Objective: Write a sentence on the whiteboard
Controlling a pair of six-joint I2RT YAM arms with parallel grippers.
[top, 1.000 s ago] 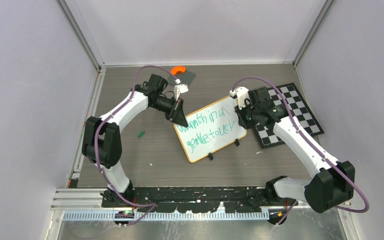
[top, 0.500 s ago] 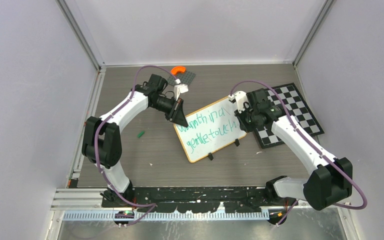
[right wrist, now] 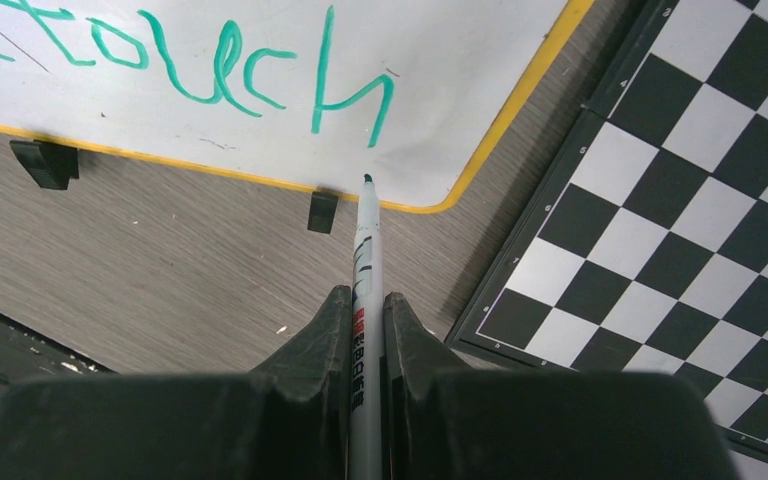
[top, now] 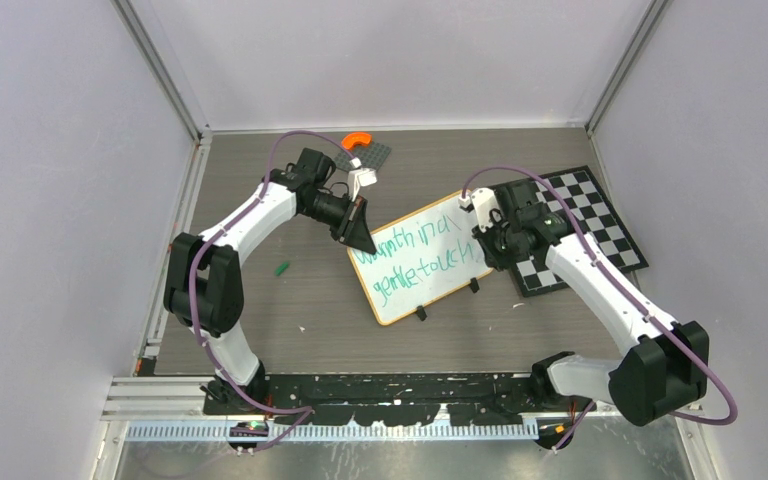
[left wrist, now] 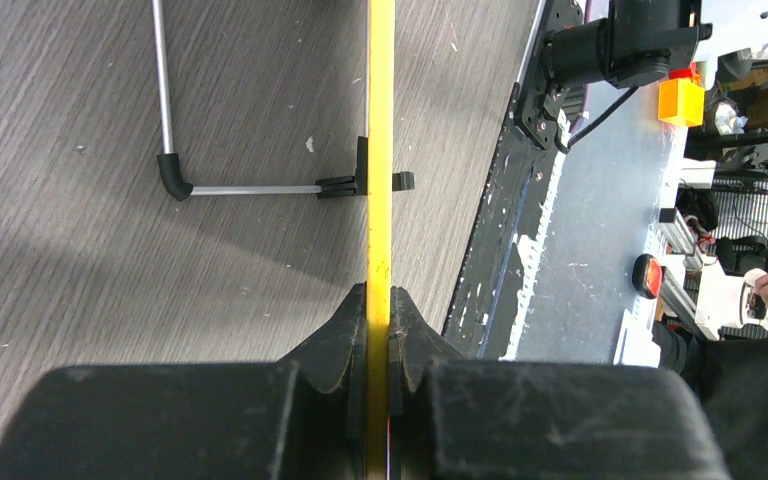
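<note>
Clamping marker: R gripper is closed on the barrel, fingers on both sides, tip pointing out ahead. Tip sits over the whiteboard's white face at its near-R corner, just inside the frame and just below the "h" of "touch"; tip-to-surface contact can't be told. L gripper is closed on the frame edge, which its wrist cam shows edge-on as a thin yellow strip between the pads. In the top view the L grip is at the board's far-L corner, the R gripper at the board's R end. Sentence is green, 2 lines, approx. "Warmth in a / gentle touch". Board lies mid-table, rotated w/ R end farther from the bases. Black clips sit on the near frame edge. Wire stand runs from a clip out over the table. Checkerboard lies just R of the board, partly under the R arm. Small green item lies L of the board, well apart. Orange piece sits at the far edge.
</note>
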